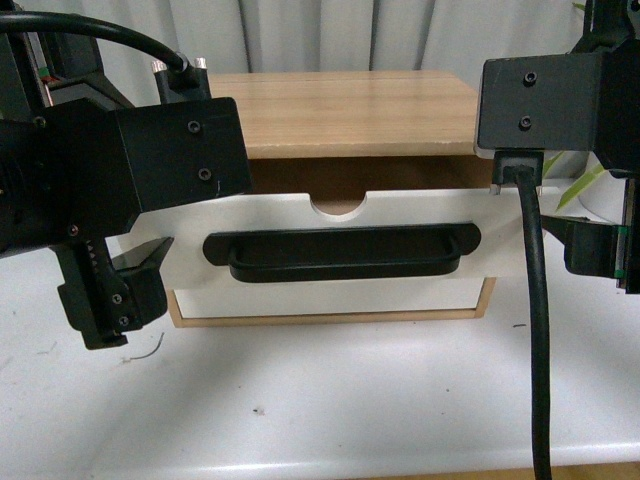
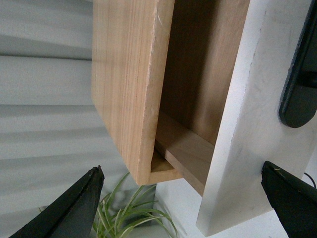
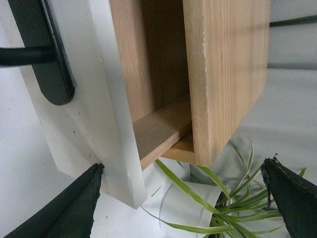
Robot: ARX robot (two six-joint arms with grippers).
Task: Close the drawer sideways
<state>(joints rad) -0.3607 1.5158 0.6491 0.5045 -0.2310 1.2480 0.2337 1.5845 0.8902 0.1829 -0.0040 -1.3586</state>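
Jutting from its cabinet (image 1: 340,110), the drawer (image 1: 420,215) stands ajar. Left gripper (image 2: 181,171) and right gripper (image 3: 182,166) jaws gape wide, empty.

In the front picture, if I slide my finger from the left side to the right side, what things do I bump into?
Left gripper → the drawer's black handle → black cable hanging down → right gripper.

drawer (image 3: 99,129) ajar from wood cabinet (image 3: 228,74) (black handle (image 3: 44,59) end showing) | right gripper (image 3: 182,166) jaws wide apart | plant (image 3: 223,210) near
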